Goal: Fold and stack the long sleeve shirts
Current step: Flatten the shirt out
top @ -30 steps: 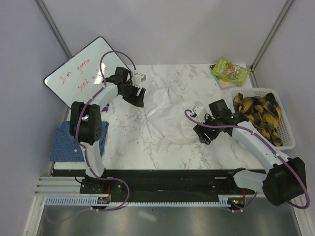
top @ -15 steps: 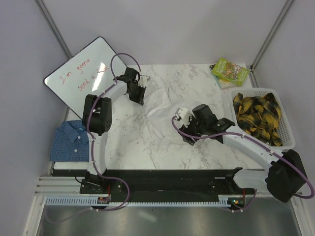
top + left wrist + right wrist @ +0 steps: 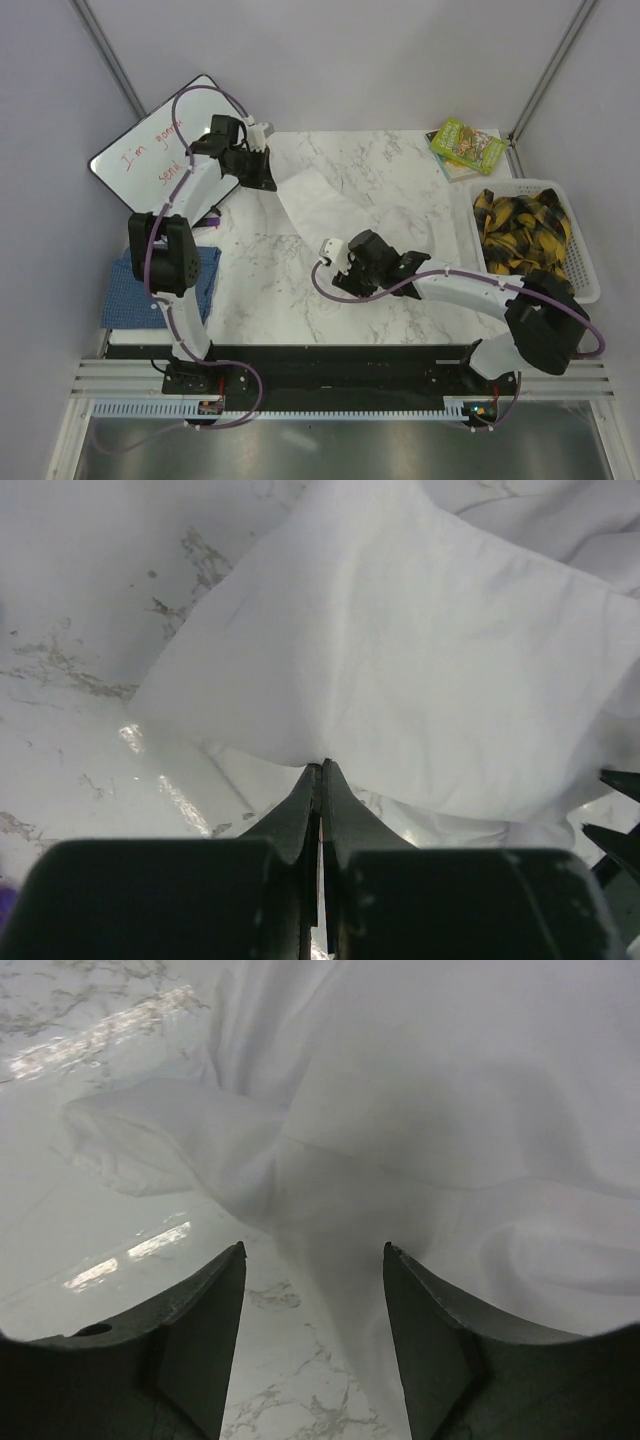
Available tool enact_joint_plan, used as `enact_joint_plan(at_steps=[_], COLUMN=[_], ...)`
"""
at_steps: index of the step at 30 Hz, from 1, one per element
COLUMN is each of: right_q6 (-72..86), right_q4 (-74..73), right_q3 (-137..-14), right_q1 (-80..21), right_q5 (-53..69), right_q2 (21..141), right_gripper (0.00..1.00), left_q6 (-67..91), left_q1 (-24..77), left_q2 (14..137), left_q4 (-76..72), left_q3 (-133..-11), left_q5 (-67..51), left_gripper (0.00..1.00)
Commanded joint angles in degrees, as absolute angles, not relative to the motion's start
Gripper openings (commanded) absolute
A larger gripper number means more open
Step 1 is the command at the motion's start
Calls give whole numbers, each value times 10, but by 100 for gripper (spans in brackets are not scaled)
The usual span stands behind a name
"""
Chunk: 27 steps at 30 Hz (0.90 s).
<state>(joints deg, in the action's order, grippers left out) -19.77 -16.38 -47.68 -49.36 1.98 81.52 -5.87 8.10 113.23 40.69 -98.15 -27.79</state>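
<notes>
Blue shirt (image 3: 120, 296): I see it at the table's (image 3: 260, 292) left edge.
Left gripper (image 3: 321, 767): jaws pinched shut on the white shirt's (image 3: 345, 208) edge.
White shirt: spread mid-table, between both grippers.
Right gripper (image 3: 313, 1252): jaws wide, white cloth under them.

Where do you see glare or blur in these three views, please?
Top external: evenly lit, sharp. Left wrist: bright glare on the marble table beside the white shirt; left gripper fingers soft. Right wrist: glare streaks on the table, hazy shirt folds, right gripper fingers dark, blurred.
</notes>
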Motion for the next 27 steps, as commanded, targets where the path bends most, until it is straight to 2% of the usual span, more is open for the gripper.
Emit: enact_joint_plan(at_steps=[1,4,8,13,15,20,23,27], right_q6=[-223,-214,-206,-174,-155,-51,-22,-2], right_q4=[-112,-113,-101,-101,-95,-24,-9,-26], right_q3=[-493,-503,-513,-543,-554,-537,-536,-562], right_q1=[-492,-476,-451,-421,-421,-424,-442,-499], right_q5=[-95,-105,-77,19,61,115,89,-12], right_q2=[846,798,713,627,595,547,535,555], right_gripper=[62,61,65,91,98,98,98,98], left_q6=[-12,21,57,84,90,112,109,147], left_q1=[90,81,83,93,111,167,227,285], left_q2=[1058,998,929,880,856,823,806,816], left_q4=[428,420,411,411,410,392,367,358], left_q3=[-964,-962,-969,-1023,-1040,-1083,-1090,-1119], left_q5=[-363,-415,-466,-479,-450,-326,-213,-104], left_gripper=[2,2,2,2,2,2,2,2])
